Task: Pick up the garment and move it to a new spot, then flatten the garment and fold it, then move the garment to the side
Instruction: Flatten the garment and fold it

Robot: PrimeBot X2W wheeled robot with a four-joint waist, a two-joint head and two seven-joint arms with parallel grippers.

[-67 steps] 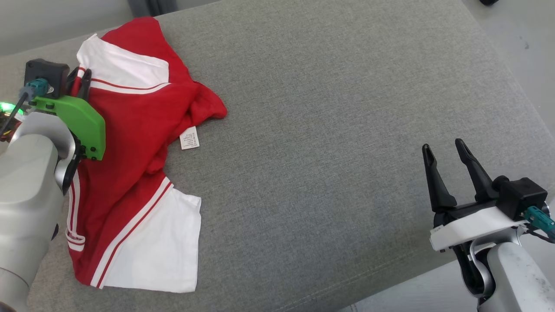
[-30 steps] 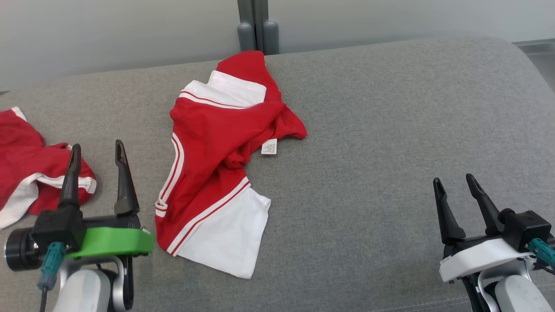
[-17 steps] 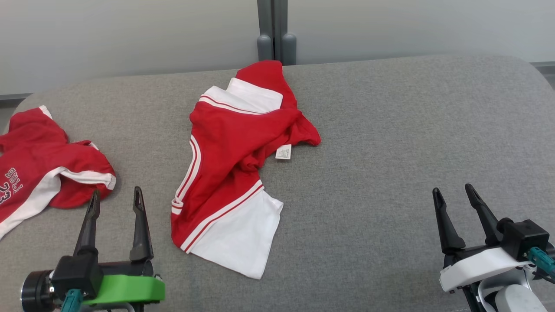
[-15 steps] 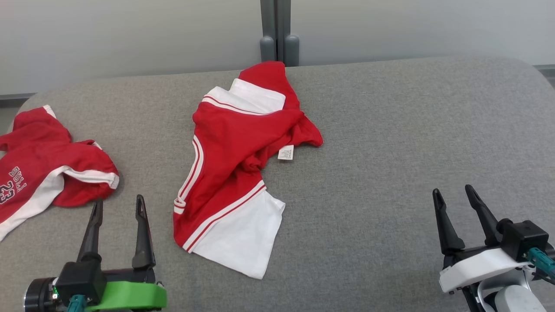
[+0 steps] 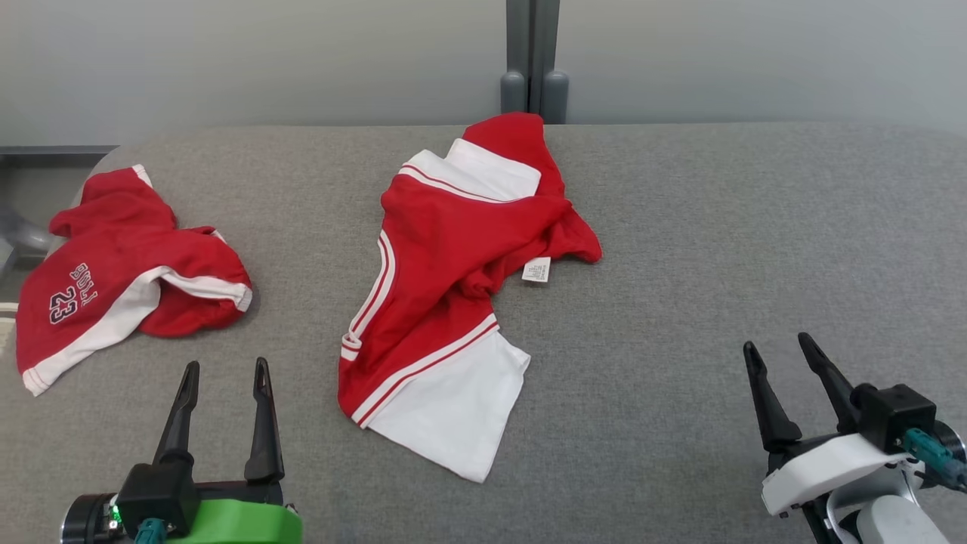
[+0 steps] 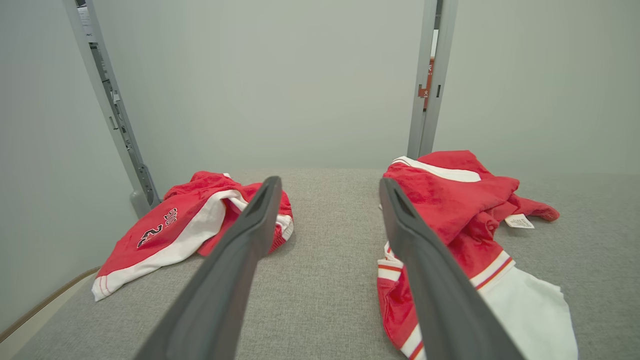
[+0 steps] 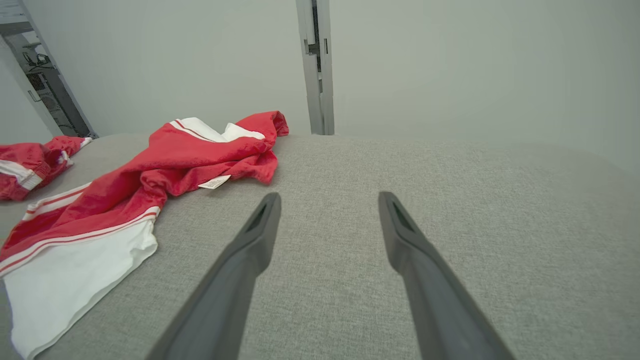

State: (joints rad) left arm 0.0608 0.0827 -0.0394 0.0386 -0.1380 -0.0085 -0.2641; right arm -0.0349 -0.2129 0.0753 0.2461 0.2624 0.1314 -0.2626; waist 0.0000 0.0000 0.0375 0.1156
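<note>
Spare red jersey point(image 5: 128, 264) far left on table point(image 5: 718, 249); left gripper point(image 5: 227, 365) released, empty, near it. Garment point(image 5: 446, 257) crumpled mid-table. Right gripper point(image 5: 776, 343) released, well apart. Risk: left grabs the jersey, or pinches one layer, bunching.

The red left garment point(image 5: 113, 279) carried white block lettering point(image 5: 81, 275) outlined in dark, which read roughly as "BULL", the last letters uncertain, and beneath it the number 23 point(image 5: 63, 304) in dark digits outlined in white. In the left wrist view only part of that print showed on the cloth. A small white care label point(image 5: 537, 269) lay at the edge of the centre garment point(image 5: 453, 249); it bore rows of fine print too small to read. On the grey post point(image 6: 425, 125) behind the couch sat a small orange-red sign point(image 6: 424, 91) with a white mark that could not be made out.
</note>
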